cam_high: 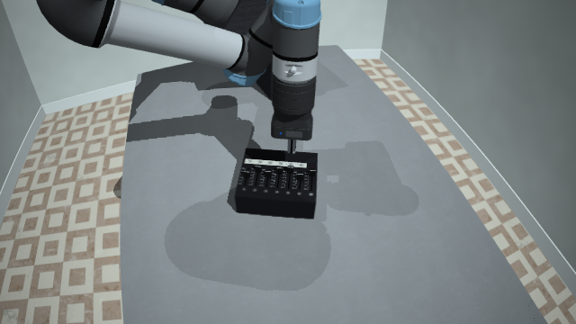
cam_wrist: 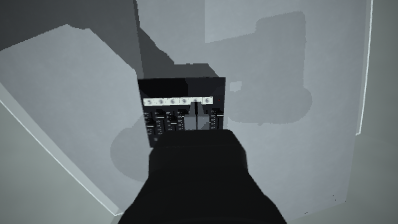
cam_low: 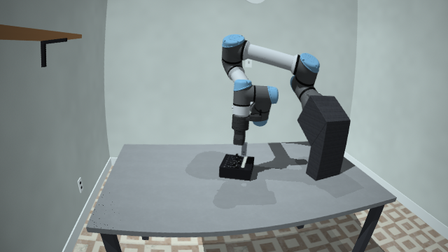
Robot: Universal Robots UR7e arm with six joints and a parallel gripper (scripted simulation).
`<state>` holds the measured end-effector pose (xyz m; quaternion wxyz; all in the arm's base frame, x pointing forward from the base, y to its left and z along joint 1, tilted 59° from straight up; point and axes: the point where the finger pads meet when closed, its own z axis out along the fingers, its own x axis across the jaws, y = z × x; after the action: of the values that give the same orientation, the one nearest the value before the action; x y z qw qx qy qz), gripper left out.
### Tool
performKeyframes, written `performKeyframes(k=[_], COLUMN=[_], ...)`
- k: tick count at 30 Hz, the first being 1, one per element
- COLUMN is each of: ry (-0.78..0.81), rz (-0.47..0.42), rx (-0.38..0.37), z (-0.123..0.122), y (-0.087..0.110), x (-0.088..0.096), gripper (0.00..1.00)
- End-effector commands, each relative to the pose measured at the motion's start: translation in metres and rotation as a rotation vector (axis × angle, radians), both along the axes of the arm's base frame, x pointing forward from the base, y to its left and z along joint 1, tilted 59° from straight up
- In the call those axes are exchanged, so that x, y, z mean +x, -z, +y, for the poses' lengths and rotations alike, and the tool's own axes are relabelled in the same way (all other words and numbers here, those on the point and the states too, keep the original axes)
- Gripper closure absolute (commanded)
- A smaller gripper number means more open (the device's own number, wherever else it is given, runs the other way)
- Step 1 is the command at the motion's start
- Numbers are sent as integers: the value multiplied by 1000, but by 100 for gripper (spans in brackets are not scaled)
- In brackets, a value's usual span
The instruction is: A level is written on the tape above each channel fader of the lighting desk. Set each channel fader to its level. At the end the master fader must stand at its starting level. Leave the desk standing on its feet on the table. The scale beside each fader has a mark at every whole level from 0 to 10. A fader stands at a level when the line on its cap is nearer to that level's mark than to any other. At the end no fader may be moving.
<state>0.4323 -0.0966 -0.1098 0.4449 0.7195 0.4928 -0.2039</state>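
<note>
Where it stands near the middle of the grey table (cam_high: 405, 252), the lighting desk (cam_high: 275, 204) is a black box with a row of faders and a white tape strip (cam_high: 265, 162) along its far edge. Just over that strip hangs the gripper (cam_high: 292, 148), its fingers pressed together on nothing.

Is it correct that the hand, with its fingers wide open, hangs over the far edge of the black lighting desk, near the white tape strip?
Not quite. The hand is shut, its fingers pressed together into one narrow tip, as the top view shows. The rest holds: it hangs over the far edge of the black lighting desk, near the white tape strip.
</note>
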Motion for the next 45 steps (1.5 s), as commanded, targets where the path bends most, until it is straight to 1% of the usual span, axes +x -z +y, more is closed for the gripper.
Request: performKeyframes(k=[1,45], ry=[-1,-2], rz=[5,5], rx=[1,1], z=[0,-19], y=[2,13], x=[-2,1], gripper=[100,100])
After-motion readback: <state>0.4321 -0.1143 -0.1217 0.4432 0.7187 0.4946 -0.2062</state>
